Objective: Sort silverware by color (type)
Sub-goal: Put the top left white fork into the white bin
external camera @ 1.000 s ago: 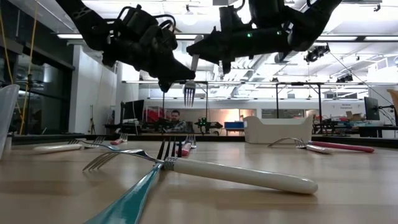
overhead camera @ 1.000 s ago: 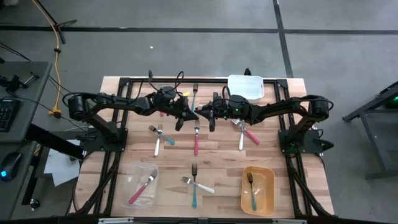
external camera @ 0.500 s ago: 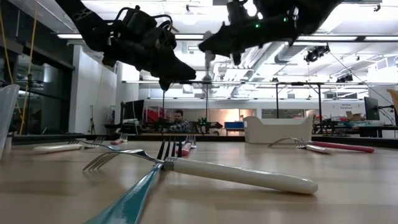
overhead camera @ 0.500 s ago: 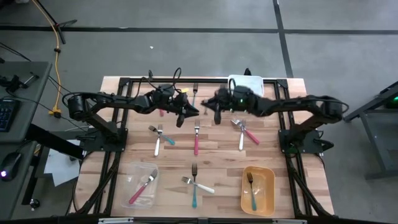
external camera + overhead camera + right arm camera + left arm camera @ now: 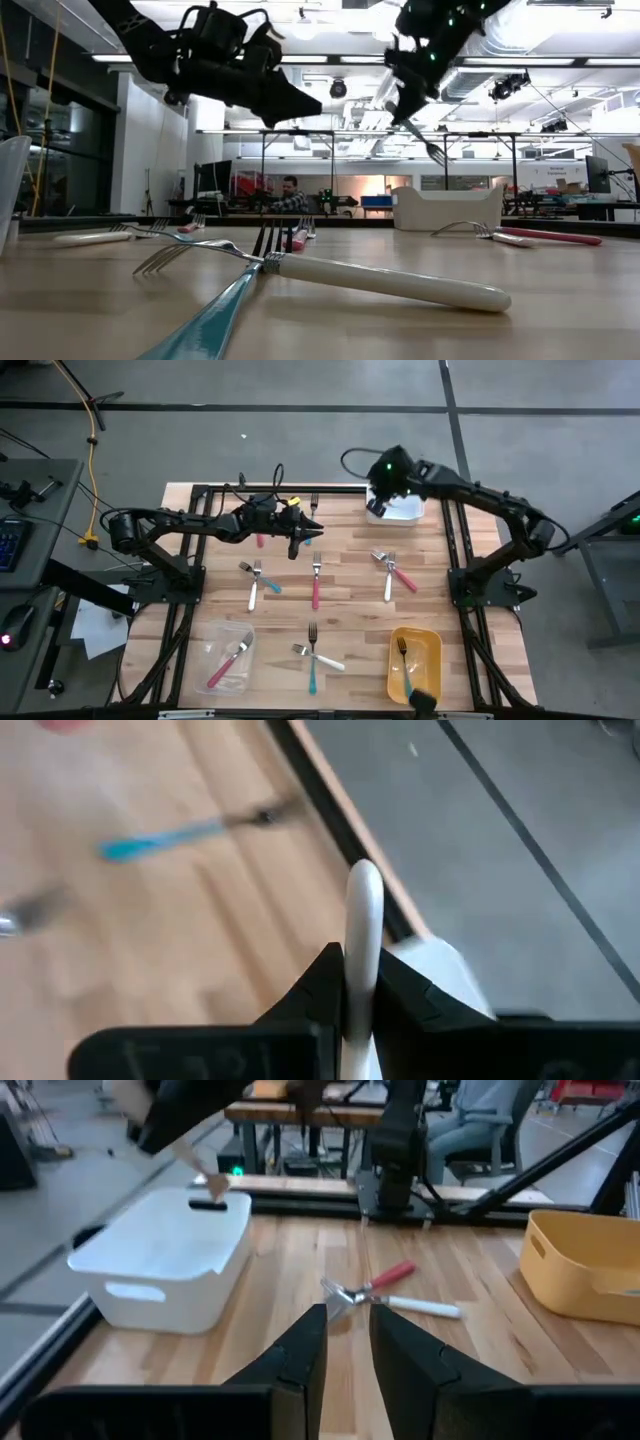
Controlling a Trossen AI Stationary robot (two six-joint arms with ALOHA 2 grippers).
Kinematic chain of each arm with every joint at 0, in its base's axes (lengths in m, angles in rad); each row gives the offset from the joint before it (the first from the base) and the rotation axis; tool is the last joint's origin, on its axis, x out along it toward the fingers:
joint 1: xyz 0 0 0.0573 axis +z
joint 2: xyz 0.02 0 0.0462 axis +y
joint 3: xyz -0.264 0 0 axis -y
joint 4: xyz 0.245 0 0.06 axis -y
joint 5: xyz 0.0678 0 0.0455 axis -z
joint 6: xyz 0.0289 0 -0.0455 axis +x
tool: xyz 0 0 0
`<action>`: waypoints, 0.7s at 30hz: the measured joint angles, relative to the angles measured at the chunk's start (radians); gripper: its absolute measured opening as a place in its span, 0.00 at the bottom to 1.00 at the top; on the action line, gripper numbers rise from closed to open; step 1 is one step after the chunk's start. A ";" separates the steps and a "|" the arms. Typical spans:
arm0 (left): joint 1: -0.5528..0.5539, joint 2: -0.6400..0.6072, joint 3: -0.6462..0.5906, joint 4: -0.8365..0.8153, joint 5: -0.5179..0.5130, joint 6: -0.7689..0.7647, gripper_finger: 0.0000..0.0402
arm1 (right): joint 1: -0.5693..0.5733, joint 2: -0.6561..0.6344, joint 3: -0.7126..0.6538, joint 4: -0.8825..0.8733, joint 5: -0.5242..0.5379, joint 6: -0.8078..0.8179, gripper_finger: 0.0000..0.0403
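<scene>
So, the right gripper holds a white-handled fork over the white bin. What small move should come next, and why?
Probably lower it a little and open the fingers. The right gripper is shut on the white-handled fork and hangs above the white bin, with the tines pointing down in the low view. White handles seem to belong there. The left gripper waits mid-table.

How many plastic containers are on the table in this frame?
3: white bin at the far edge of the table, clear container at the near left, yellow bin at the near right. None looks hidden.
</scene>
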 joint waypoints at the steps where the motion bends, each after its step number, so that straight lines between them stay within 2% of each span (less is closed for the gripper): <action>1: 0.001 0.000 -0.004 0.023 0.000 0.000 0.17 | -0.030 0.013 0.003 -0.013 0.000 -0.016 0.05; 5: 0.015 0.000 -0.060 0.140 -0.002 -0.017 0.15 | -0.126 0.082 -0.003 -0.052 -0.007 -0.078 0.05; 9: 0.042 0.000 -0.122 0.243 -0.006 -0.063 0.14 | -0.169 0.151 -0.003 -0.069 -0.024 -0.119 0.05; 17: 0.068 0.000 -0.191 0.309 -0.005 -0.090 0.14 | -0.190 0.255 -0.004 -0.085 -0.037 -0.135 0.06; 21: 0.068 0.000 -0.197 0.310 0.003 -0.089 0.14 | -0.190 0.275 -0.004 -0.082 -0.043 -0.122 0.09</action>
